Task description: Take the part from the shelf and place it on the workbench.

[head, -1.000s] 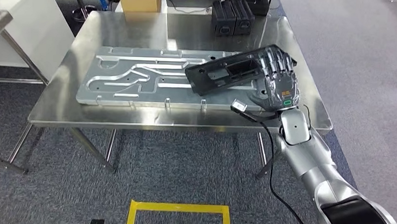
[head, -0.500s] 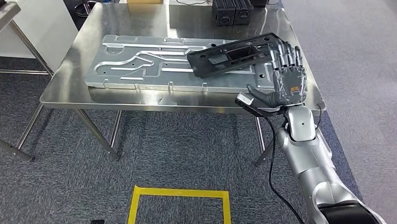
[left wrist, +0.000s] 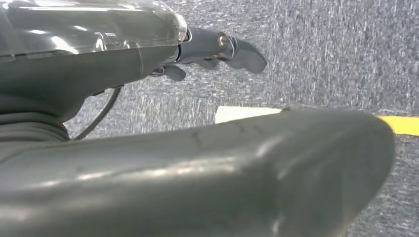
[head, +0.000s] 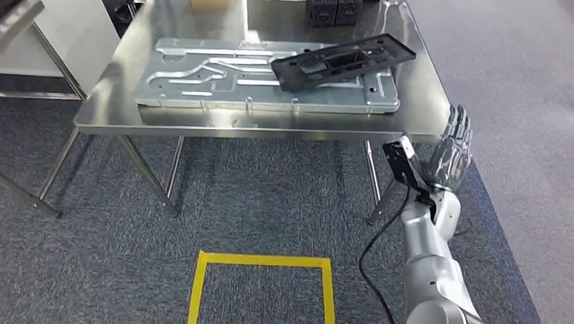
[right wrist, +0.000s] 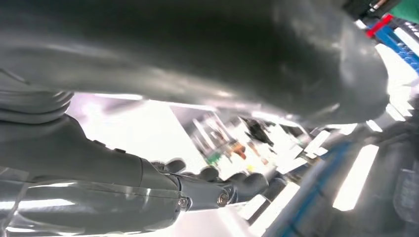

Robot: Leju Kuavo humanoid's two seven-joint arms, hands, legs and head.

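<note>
The steel workbench [head: 113,91] stands ahead of me on grey carpet [head: 268,197]. On it lies a long aluminium plate [head: 200,76] with routed channels. The black part [head: 342,59] rests slantwise across that plate's right end. My right hand [head: 450,150] hangs off the bench's near right corner, apart from the part, fingers straight and spread, holding nothing. My left hand [left wrist: 217,49] hangs over the carpet near the yellow floor tape [head: 263,260]; it is open.

head: high, facing down at workbench [head: 271,125] | wrists: close behind hands
</note>
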